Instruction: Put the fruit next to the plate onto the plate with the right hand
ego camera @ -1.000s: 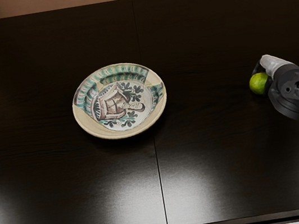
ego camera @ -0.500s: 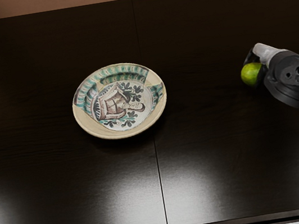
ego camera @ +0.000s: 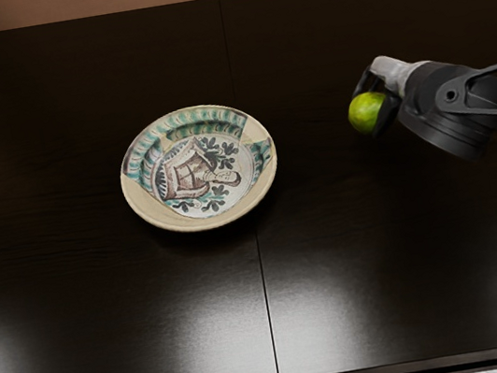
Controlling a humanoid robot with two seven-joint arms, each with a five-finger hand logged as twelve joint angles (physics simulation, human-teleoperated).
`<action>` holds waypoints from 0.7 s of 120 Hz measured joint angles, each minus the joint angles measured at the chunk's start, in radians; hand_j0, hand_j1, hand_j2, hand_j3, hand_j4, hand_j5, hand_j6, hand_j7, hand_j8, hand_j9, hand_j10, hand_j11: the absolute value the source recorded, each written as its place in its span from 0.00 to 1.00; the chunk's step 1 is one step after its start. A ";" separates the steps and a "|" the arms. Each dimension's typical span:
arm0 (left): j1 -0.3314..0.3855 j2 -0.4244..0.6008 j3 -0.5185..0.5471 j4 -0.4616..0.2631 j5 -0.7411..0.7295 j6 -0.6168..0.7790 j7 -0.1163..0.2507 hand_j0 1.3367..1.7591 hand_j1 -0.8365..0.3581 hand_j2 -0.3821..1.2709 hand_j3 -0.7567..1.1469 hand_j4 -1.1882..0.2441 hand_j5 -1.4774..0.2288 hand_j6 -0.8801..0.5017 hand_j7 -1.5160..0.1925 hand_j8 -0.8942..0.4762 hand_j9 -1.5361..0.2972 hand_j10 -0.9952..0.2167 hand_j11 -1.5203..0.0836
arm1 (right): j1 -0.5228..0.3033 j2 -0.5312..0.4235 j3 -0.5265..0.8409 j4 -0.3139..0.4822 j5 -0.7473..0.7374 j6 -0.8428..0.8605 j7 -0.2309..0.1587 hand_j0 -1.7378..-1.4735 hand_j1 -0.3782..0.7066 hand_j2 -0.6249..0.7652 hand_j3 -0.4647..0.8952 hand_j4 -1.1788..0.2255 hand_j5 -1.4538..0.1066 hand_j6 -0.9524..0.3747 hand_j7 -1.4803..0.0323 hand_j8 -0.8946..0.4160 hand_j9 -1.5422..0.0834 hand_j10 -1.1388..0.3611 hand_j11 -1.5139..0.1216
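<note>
While the right hand (ego camera: pixel 392 88) grips it, the lime (ego camera: pixel 366 113) is out to the right of the plate (ego camera: pixel 139 192), well apart from it. The lime is small, round and bright green, with a yellow shine on its top. Only its left side shows. Its right side is tucked into the hand.

One pale grey finger (ego camera: pixel 394 72) lies over the top of the lime, and dark fingers curl close around it. The dark fingers are hard to pick out, because they are almost the same color as the black table (ego camera: pixel 382 250). I cannot count them. I cannot tell if the lime touches the table or hangs just above it, since no shadow shows on the dark top.

Behind the hand, a thick black arm (ego camera: pixel 490 99) runs off the right edge, so most of it is cut off.

The plate is cream with green marks around the rim and a brown and green painting in the middle. Nothing lies on it.
</note>
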 joint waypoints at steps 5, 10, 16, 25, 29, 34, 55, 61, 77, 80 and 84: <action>0.000 0.000 0.000 0.000 0.000 0.000 0.000 0.76 0.98 0.23 0.40 0.82 0.86 0.63 0.88 0.65 0.83 0.81 0.94 | 0.013 0.012 0.001 0.003 0.013 0.000 0.000 0.33 0.55 0.53 0.34 0.59 0.29 0.51 0.38 0.42 0.38 0.37 0.36; 0.000 0.000 0.000 0.000 0.000 0.000 0.000 0.76 0.98 0.23 0.40 0.82 0.86 0.63 0.88 0.65 0.83 0.81 0.94 | 0.025 0.023 0.003 0.005 0.026 0.000 0.000 0.33 0.56 0.54 0.34 0.60 0.29 0.51 0.38 0.42 0.38 0.38 0.36; 0.000 0.000 0.001 0.000 0.000 0.000 0.000 0.76 0.98 0.23 0.40 0.82 0.86 0.63 0.88 0.65 0.83 0.81 0.94 | 0.037 0.036 0.005 0.007 0.039 0.000 0.001 0.33 0.56 0.54 0.34 0.60 0.29 0.52 0.38 0.44 0.38 0.38 0.36; 0.000 0.000 0.001 0.000 0.000 0.000 0.000 0.76 0.98 0.23 0.40 0.82 0.86 0.63 0.88 0.65 0.83 0.81 0.94 | 0.056 0.055 0.007 0.007 0.058 0.000 0.001 0.33 0.57 0.55 0.34 0.61 0.28 0.52 0.38 0.45 0.38 0.38 0.36; 0.000 0.000 0.001 0.000 0.000 0.000 0.000 0.76 0.98 0.23 0.40 0.82 0.86 0.63 0.88 0.65 0.83 0.81 0.94 | 0.063 0.065 0.007 0.006 0.066 0.001 0.002 0.33 0.58 0.55 0.34 0.61 0.28 0.52 0.38 0.45 0.38 0.39 0.35; 0.000 0.000 0.002 0.000 0.000 0.000 0.000 0.76 0.98 0.23 0.40 0.82 0.86 0.63 0.88 0.65 0.83 0.81 0.94 | 0.071 0.074 0.008 0.003 0.071 0.001 0.001 0.33 0.58 0.56 0.34 0.61 0.28 0.52 0.38 0.44 0.37 0.39 0.35; 0.000 0.000 0.002 0.001 0.000 0.000 0.000 0.76 0.98 0.23 0.40 0.82 0.86 0.63 0.88 0.65 0.83 0.81 0.94 | 0.085 0.142 0.046 -0.010 0.083 0.005 -0.001 0.34 0.60 0.58 0.34 0.63 0.26 0.54 0.37 0.46 0.37 0.40 0.35; 0.000 0.000 0.002 0.001 0.000 0.000 0.000 0.76 0.98 0.23 0.40 0.82 0.86 0.63 0.88 0.65 0.83 0.81 0.94 | 0.090 0.155 0.062 -0.013 0.098 0.005 -0.001 0.34 0.60 0.58 0.34 0.63 0.26 0.54 0.37 0.46 0.36 0.40 0.35; 0.000 0.000 0.002 0.001 0.000 0.000 0.000 0.76 0.98 0.23 0.40 0.82 0.86 0.63 0.88 0.65 0.83 0.81 0.94 | 0.110 0.215 0.081 -0.033 0.129 0.007 0.000 0.34 0.61 0.58 0.34 0.64 0.25 0.54 0.36 0.47 0.36 0.39 0.34; 0.000 0.000 0.002 0.001 0.000 0.000 0.000 0.76 0.98 0.23 0.40 0.82 0.86 0.63 0.88 0.65 0.83 0.81 0.94 | 0.113 0.226 0.083 -0.039 0.133 0.008 0.000 0.34 0.60 0.57 0.34 0.64 0.25 0.54 0.36 0.47 0.36 0.39 0.34; 0.000 0.000 0.002 0.001 0.000 0.000 0.000 0.76 0.98 0.23 0.40 0.82 0.86 0.63 0.88 0.65 0.83 0.81 0.94 | 0.116 0.241 0.088 -0.046 0.137 0.008 0.000 0.34 0.59 0.56 0.34 0.64 0.25 0.54 0.36 0.47 0.36 0.39 0.34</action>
